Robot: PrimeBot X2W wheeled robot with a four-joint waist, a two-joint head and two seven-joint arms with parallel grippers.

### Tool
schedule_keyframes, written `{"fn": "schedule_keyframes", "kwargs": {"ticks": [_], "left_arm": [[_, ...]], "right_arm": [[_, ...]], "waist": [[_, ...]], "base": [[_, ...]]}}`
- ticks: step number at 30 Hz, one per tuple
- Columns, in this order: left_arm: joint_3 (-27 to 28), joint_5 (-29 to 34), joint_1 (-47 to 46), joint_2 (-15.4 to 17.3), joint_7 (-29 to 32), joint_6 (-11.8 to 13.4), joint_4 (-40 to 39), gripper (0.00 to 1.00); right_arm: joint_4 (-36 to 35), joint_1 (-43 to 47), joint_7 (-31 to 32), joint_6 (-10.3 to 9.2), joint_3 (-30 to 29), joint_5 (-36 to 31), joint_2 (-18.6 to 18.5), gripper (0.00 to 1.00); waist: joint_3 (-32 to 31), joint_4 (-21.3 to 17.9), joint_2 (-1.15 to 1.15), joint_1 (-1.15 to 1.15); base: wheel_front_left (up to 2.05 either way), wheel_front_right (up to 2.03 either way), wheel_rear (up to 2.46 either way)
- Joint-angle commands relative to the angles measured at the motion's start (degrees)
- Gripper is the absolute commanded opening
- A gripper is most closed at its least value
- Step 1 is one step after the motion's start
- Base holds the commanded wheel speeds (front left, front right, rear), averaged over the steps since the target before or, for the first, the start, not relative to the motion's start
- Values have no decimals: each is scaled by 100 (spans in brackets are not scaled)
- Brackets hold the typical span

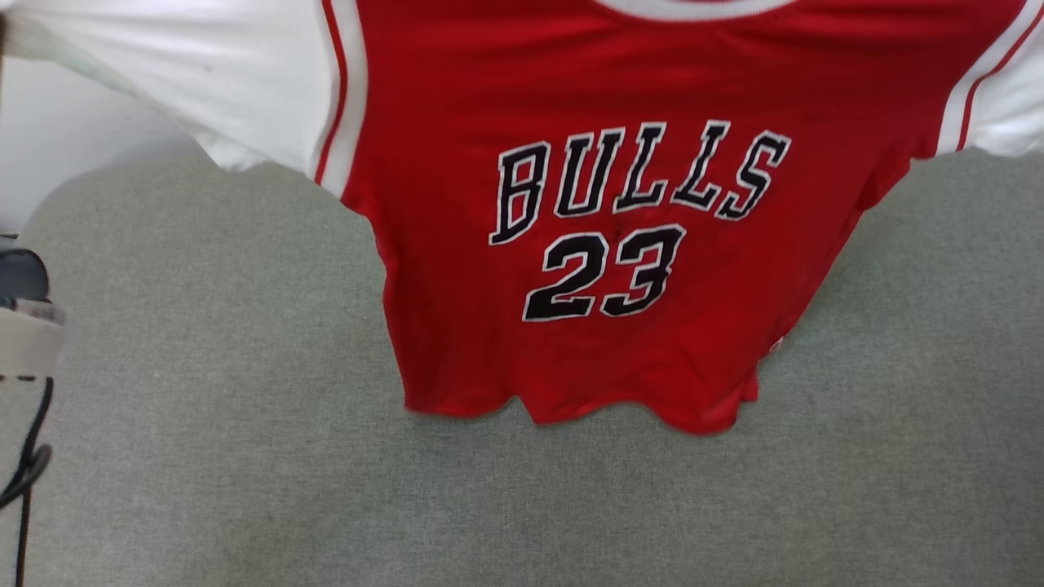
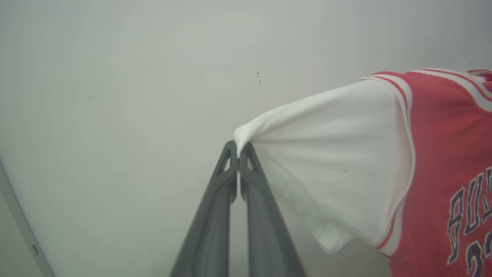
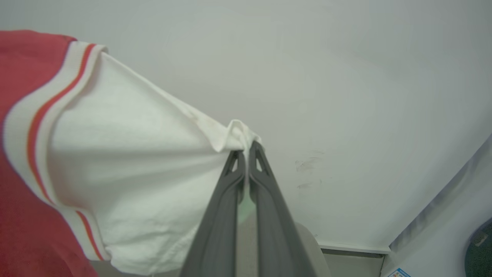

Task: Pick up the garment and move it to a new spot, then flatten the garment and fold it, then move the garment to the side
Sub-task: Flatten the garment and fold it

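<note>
Left and right jaws clamped on garment [image 1: 603, 244] sleeve tips, hem over grey surface [image 1: 204, 456], collar cut off

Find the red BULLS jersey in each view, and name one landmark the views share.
Head view: jersey hangs across top and centre, hem over the grey surface.
Left wrist view: jersey at the right; left gripper pinches its white sleeve.
Right wrist view: jersey at the left; right gripper pinches its other sleeve.
Shared landmark: the striped trim beside each sleeve.
</note>
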Motion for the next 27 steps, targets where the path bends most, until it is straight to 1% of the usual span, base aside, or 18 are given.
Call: {"fn": "schedule_keyframes", "kwargs": {"ticks": [1, 4, 7, 10, 12, 16, 18, 21, 24, 27], "left_arm": [[61, -42, -129, 26, -11, -14, 21, 0], [112, -119, -316, 79, 12, -84, 90, 0], [139, -231, -567, 147, 56, -227, 276, 0], [127, -426, -964, 199, 146, -453, 523, 0], [105, -458, -1328, 326, 208, -617, 734, 0], [-19, -472, -2274, 472, 321, -960, 1180, 0], [-124, -452, -2843, 484, 363, -1135, 1481, 0], [-357, -324, -3763, 415, 416, -1395, 2022, 0], [-620, -100, -4743, 242, 375, -1630, 2708, 0], [-864, 149, -5678, 9, 267, -1793, 3457, 0]], "right_arm": [[-33, -164, -68, -10, -66, -24, 0, 0], [-49, -317, -130, -10, -155, -22, 55, 0], [-43, -629, -170, -11, -196, -58, 69, 0], [72, -1081, -161, -11, -200, -71, 92, 0], [217, -1529, -203, -11, -246, -92, 111, 0], [660, -2461, -280, -11, -173, -212, 83, 0], [963, -2965, -407, -12, -95, -347, 44, 0], [1474, -3681, -614, -12, 4, -541, 39, 0], [2044, -4432, -886, -14, 10, -793, 75, 0], [2573, -5088, -1175, -14, -36, -1096, 140, 0]], "waist": [[76, 10, 0, 0], [250, 21, 0, 0], [497, 18, 0, 0], [858, 10, 0, 0], [1138, 10, 0, 0], [1751, 28, 0, 0], [2049, 43, 0, 0], [2432, 72, 0, 0], [2768, 108, 0, 0], [3040, 136, 0, 0]], "base": [[0, 0, 0], [0, 0, 0], [0, 0, 0], [0, 0, 0], [0, 0, 0], [0, 0, 0], [0, 0, 0], [0, 0, 0], [0, 0, 0], [0, 0, 0]]}}
